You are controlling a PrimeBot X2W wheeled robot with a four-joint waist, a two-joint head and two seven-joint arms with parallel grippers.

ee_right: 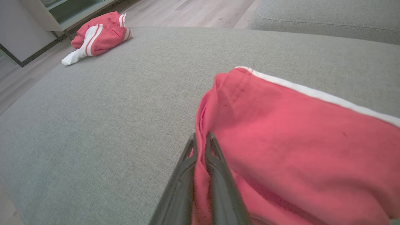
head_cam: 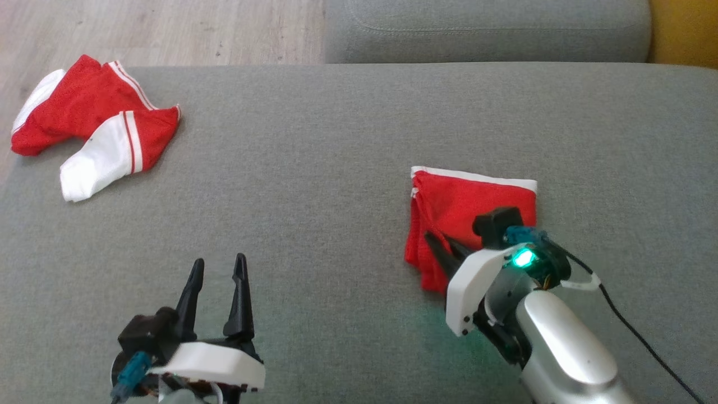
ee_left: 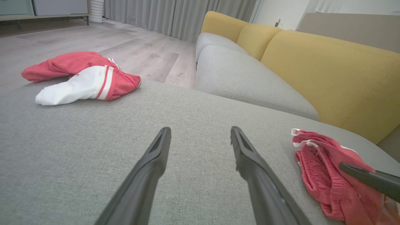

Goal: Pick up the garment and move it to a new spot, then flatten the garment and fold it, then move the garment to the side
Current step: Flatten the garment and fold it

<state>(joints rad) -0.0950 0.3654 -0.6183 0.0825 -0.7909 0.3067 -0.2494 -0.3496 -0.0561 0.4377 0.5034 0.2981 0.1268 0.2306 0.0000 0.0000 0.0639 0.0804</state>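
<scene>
Grey cushion (head_cam: 336, 140); red garment (head_cam: 477, 202) (white-trimmed) in right hand (ee_right: 200, 137)

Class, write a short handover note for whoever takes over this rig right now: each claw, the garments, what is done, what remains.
Left claw: open, holding nothing, over the bare grey cushion.
Right claw: shut on the near left edge of the folded red garment, with cloth pinched between its fingers.
Folded red garment: lies on the cushion's right part as a compact rectangle, with white trim along its far edge.
Second red and white garment: crumpled at the cushion's far left corner.
Done: the fold looks finished.
Left: probably move the folded garment aside, then release it.
</scene>
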